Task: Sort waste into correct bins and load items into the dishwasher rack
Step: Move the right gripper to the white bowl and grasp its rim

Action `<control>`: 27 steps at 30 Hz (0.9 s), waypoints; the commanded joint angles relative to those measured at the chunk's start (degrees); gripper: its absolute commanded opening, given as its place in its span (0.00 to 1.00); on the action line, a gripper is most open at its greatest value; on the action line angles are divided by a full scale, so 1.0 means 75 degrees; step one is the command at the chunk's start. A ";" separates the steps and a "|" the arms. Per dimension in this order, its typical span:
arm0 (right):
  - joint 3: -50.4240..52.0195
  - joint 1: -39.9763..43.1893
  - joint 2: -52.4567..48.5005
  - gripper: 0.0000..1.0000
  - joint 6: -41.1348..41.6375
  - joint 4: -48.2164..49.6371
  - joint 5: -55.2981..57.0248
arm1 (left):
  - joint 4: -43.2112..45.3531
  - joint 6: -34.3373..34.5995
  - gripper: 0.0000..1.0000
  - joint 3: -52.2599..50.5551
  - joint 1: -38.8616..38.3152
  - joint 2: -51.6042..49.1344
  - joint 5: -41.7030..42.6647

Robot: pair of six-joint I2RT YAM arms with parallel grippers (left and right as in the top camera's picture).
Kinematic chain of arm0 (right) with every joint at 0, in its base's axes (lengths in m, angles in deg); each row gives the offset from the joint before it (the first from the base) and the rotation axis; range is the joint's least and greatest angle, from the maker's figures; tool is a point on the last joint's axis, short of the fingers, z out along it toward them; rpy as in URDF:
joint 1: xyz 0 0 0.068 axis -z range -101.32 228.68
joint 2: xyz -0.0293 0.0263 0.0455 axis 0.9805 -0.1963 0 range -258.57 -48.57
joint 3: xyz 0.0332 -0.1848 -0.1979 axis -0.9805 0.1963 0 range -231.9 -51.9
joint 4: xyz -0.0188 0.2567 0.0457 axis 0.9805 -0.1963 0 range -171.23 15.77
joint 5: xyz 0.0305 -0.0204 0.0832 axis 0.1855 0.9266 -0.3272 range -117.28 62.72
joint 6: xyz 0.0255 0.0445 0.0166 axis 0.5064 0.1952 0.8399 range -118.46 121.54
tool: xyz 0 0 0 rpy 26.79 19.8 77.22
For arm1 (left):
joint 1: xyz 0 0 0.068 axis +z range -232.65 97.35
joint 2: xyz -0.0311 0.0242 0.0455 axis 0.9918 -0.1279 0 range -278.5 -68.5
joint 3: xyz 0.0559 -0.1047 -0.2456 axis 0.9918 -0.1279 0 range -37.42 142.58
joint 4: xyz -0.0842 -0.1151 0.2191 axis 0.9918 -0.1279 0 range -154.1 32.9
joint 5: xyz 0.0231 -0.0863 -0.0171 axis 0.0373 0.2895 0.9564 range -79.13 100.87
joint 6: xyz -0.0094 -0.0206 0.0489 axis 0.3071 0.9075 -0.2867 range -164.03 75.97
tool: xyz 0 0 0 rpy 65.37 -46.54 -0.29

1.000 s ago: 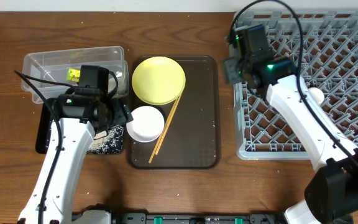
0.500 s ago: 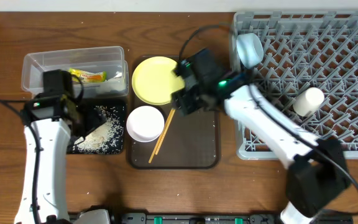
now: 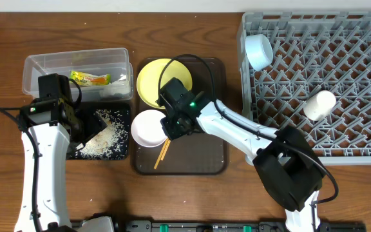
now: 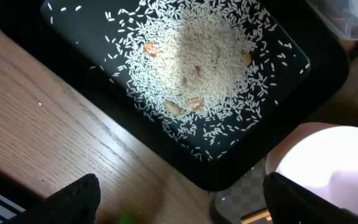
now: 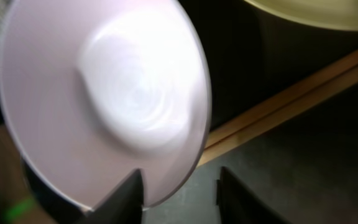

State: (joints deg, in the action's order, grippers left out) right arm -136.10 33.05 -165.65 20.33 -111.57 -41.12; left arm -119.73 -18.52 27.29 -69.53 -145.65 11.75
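Wooden table (image 3: 237, 193) | likely step: grabbing white bowl (image 3: 148, 127) on brown serving tray (image 3: 205, 151), beside chopsticks (image 3: 161, 154) | right gripper (image 5: 179, 190) apart, straddling bowl rim | left gripper (image 4: 185, 199) apart, empty, over rice (image 4: 207, 62) in black tray (image 4: 73, 37) | next: pinch rim, lift clear, carry to dishwasher rack (image 3: 340, 90)

Quick tally: 6 pieces of tableware, 2 kinds of waste, 4 holders.
There's 1 yellow plate (image 3: 148, 80), 1 white bowl (image 3: 148, 127), 1 light blue bowl (image 3: 258, 50), 1 pale cup (image 3: 319, 104) and 2 wooden chopsticks (image 3: 161, 154); 1 snack wrapper (image 3: 90, 78) and 1 heap of rice (image 4: 210, 62), grains past counting; 1 clear tub (image 3: 37, 64), 1 black tray (image 4: 67, 31), 1 brown serving tray (image 3: 208, 142), 1 grey rack (image 3: 247, 129).
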 commanded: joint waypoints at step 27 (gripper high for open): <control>-0.0015 0.0245 0.0455 0.01 0.0315 -0.1343 0.1731 | -0.0038 0.0041 0.86 -0.0050 0.0041 0.0070 -0.0122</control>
State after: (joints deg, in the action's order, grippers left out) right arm -136.15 33.49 -164.62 22.45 -120.97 -34.52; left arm -119.84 -18.52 27.29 -69.53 -145.65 11.73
